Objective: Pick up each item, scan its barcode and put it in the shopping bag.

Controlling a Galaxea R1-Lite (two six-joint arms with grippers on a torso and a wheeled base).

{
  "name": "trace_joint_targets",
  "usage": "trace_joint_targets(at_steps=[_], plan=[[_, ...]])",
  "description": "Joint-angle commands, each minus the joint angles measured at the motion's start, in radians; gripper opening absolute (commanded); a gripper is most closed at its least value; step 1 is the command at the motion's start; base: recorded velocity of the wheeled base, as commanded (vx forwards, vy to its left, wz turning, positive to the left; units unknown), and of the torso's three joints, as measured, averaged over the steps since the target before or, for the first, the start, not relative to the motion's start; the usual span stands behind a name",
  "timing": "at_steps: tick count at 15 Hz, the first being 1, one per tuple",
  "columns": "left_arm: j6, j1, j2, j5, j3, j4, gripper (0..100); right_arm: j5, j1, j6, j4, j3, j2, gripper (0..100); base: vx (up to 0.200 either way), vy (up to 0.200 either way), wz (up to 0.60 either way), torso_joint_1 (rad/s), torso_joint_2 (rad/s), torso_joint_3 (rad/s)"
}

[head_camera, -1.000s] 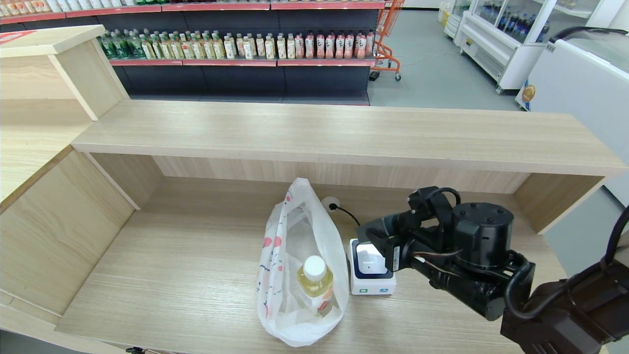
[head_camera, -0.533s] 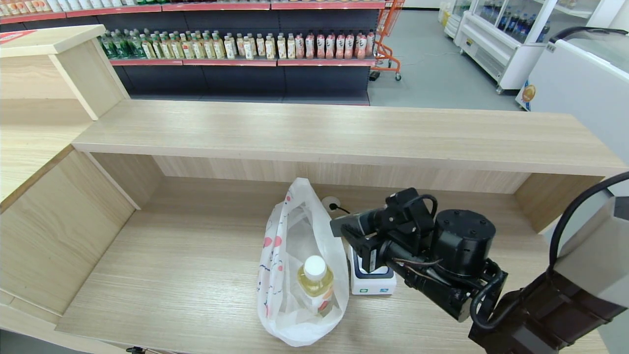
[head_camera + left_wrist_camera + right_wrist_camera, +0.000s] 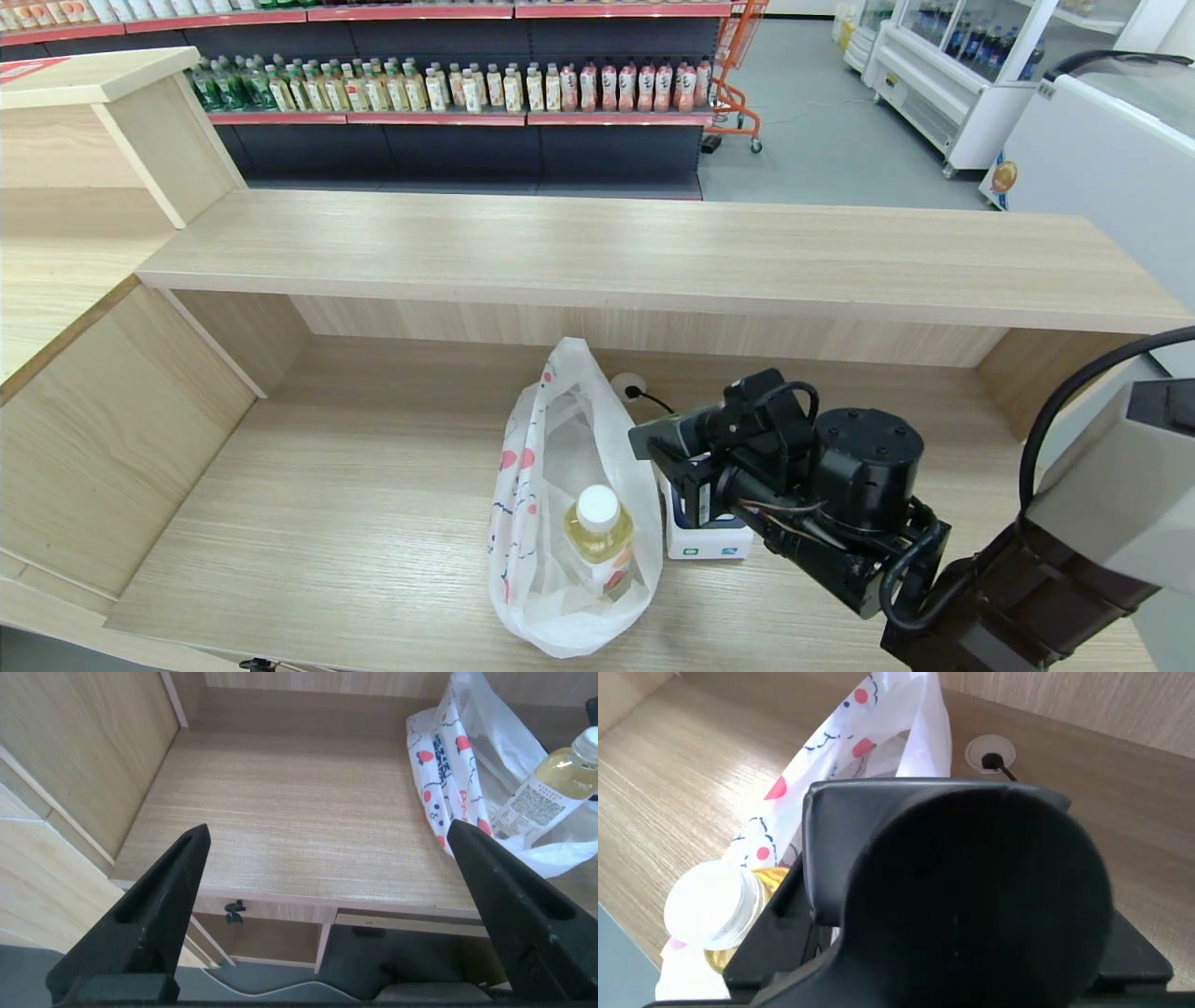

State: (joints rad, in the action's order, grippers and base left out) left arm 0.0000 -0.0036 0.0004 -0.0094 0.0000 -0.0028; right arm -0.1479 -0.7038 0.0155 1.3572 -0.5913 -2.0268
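Left wrist view shows the left gripper (image 3: 329, 835) with its fingers (image 3: 163, 896) spread wide apart and nothing between them, above the wooden counter (image 3: 280, 812). Ahead of it, toward the robot's right, lies the shopping bag (image 3: 527, 467), white with red marks, its mouth gaping. A bottle (image 3: 598, 534) of yellow drink with a white cap sits inside. Just past the bag's rim, the right gripper (image 3: 665, 446) hangs over the white barcode scanner (image 3: 709, 541). A dark bulk hides its tips, so I cannot tell whether it is apart or clamped. Behind it is a cable grommet (image 3: 627, 385).
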Motion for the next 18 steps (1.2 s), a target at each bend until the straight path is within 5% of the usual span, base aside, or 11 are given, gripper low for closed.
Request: trace_joint_targets(at_steps=[1,7,10,13,18], plan=[[0.0,0.001,0.0,0.0,0.0,0.0,100,0.001,0.0,0.0,0.0,0.001,0.002,0,0.0,0.0,0.0,0.0,0.0,0.0],[-0.002,0.001,0.0,0.0,0.0,0.0,100,-0.004,0.001,0.0,-0.001,0.002,0.016,0,0.0,0.0,0.0,0.0,0.0,0.0],[-0.003,-0.001,0.0,0.0,0.0,0.0,100,-0.001,0.015,-0.003,-0.001,0.002,0.03,0,0.0,0.2,0.0,-0.001,0.0,0.001],[-0.002,0.001,0.0,0.0,0.0,0.0,100,0.027,0.079,0.0,-0.015,-0.028,0.025,0,0.0,0.2,0.0,0.014,0.0,-0.004],[-0.002,0.001,0.0,0.0,0.0,0.0,100,0.125,0.162,-0.003,-0.02,-0.067,-0.004,0,0.0,0.0,0.0,0.0,0.0,0.0]])
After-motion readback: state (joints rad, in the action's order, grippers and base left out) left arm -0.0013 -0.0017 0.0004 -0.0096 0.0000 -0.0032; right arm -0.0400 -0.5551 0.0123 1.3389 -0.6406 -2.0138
